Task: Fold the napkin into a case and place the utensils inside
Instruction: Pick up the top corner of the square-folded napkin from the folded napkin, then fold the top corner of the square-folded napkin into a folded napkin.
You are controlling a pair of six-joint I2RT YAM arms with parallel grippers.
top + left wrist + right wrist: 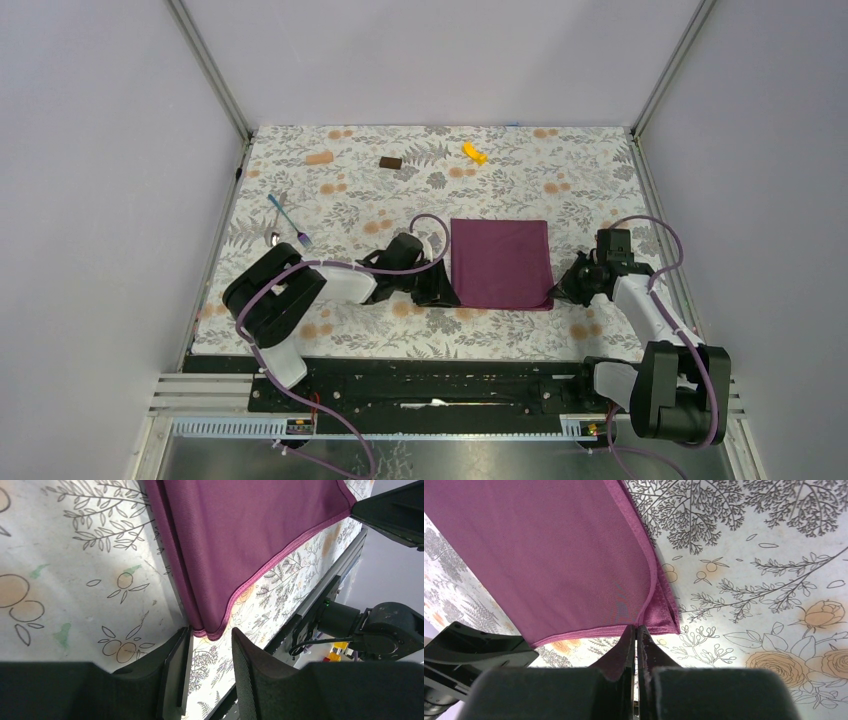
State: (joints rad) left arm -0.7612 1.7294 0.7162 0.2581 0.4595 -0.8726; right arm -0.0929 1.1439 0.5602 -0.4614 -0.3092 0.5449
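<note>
Your left jaws stood open, straddling the near left corner of the napkin (pixel 500 262); right jaws were shut at its near right corner. Farther out, the utensils (pixel 288 226) lay well left on the table (pixel 560 330), nearer your left arm.

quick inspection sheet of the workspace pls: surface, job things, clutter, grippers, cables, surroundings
surface: floral cloth covers the table
job's things: napkin folded, lying between the arms; fork and spoon far left, outside it
clutter: brown block and yellow piece near the far edge
grippers: left gripper open, astride the napkin's near left corner; right gripper shut on its near right corner
cables: purple cables loop over each arm
surroundings: plain walls; rail at the near edge
</note>
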